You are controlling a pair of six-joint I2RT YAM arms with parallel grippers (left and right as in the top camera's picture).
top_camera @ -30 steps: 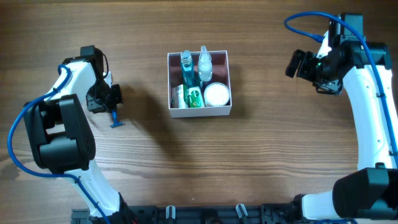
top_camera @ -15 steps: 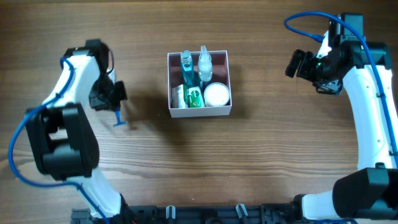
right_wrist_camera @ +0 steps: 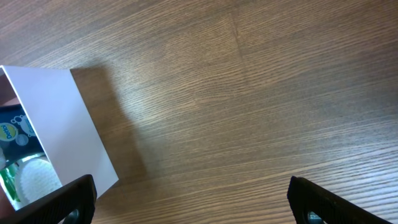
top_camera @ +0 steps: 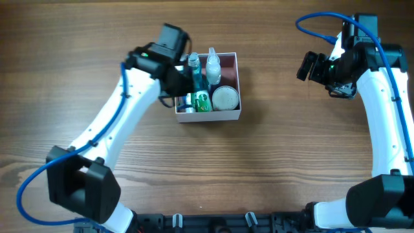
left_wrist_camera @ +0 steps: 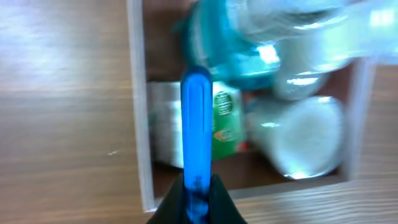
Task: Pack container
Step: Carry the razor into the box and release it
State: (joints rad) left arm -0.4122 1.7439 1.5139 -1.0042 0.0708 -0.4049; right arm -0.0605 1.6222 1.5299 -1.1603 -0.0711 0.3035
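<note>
My left claw (left_wrist_camera: 198, 194) is clamped on a slim blue plastic stick (left_wrist_camera: 196, 118), held above the left side of the square white box with thin walls (left_wrist_camera: 138, 124) — stick tip in the air near a teal bottle (left_wrist_camera: 214, 43). The box sits mid-table on the brown wooden tabletop (top_camera: 291, 162); inside it are the teal bottle, a clear spray bottle (top_camera: 213, 65), a round white jar (top_camera: 225, 98) and a green packet (top_camera: 202, 101). My right claw (right_wrist_camera: 189, 202) hangs well to the box's right — fingers spread wide, nothing between them
</note>
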